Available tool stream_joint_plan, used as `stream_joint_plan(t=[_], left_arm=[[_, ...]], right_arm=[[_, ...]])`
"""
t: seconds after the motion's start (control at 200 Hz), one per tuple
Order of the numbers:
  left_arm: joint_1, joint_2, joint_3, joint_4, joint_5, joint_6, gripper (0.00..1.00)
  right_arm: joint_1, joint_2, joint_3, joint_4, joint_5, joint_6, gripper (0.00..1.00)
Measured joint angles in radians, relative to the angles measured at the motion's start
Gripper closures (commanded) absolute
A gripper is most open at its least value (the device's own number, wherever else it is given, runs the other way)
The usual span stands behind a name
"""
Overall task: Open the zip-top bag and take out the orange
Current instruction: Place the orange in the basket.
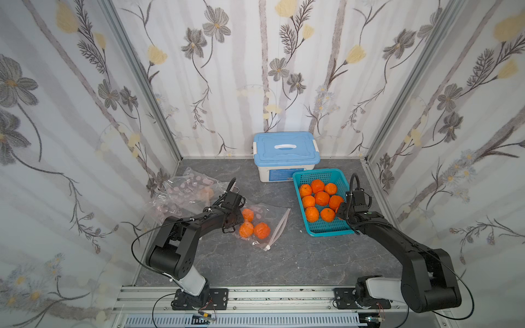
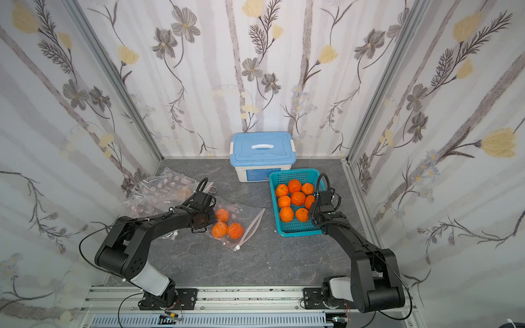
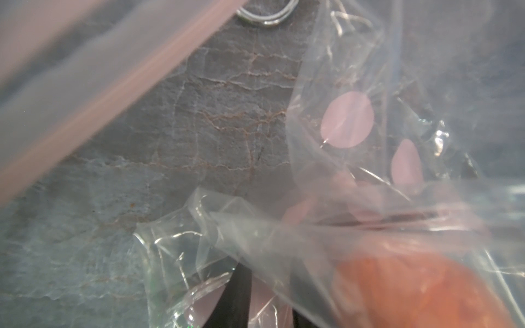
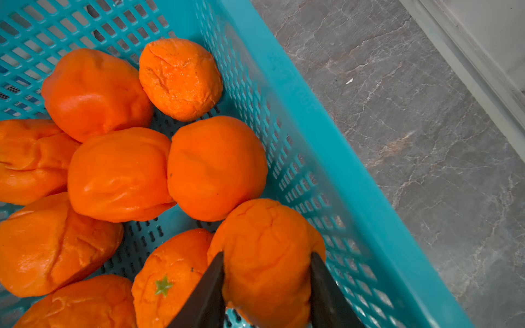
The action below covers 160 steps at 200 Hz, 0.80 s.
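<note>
A clear zip-top bag point(image 1: 272, 224) with pink dots lies left of centre, holding three oranges point(image 1: 246, 229). At the bag's left end, my left gripper point(image 1: 234, 220) pinches a fold of its film; in the left wrist view the plastic drapes over the dark fingers point(image 3: 237, 295), and one orange point(image 3: 412, 289) shows through it. My right gripper point(image 4: 267, 255) hangs over the near right corner of the teal basket point(image 1: 326, 231). Its two fingers press both sides of an orange point(image 4: 264, 227), which sits above several other oranges point(image 4: 119, 173).
A white box with a blue lid point(image 1: 285, 147) stands at the back, just behind the basket. A heap of crumpled clear bags point(image 1: 184, 190) lies at the back left. Patterned walls close in on three sides. A metal ring point(image 3: 267, 17) rests on the grey tabletop.
</note>
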Motion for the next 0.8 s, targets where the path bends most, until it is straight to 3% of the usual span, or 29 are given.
stream_joint_plan(t=[0.275, 0.445, 0.645, 0.714, 0.799], left_arm=[[0.0, -0.001, -0.001, 0.001, 0.01, 0.0, 0.73], [0.0, -0.003, -0.001, 0.0, 0.02, 0.0, 0.73], [0.0, -0.004, -0.001, -0.002, 0.024, 0.0, 0.73], [0.0, -0.004, -0.001, -0.002, 0.024, 0.0, 0.73], [0.0, -0.004, -0.001, -0.002, 0.025, 0.0, 0.73]], right_arm=[[-0.001, 0.053, 0.053, 0.005, -0.037, -0.012, 0.33], [0.002, -0.081, 0.083, 0.002, -0.04, -0.04, 0.3], [0.039, -0.319, 0.038, -0.006, -0.103, -0.1, 0.43], [0.097, -0.399, -0.008, 0.011, -0.181, -0.119, 0.45], [0.204, -0.459, -0.052, 0.059, -0.27, -0.135, 0.56]])
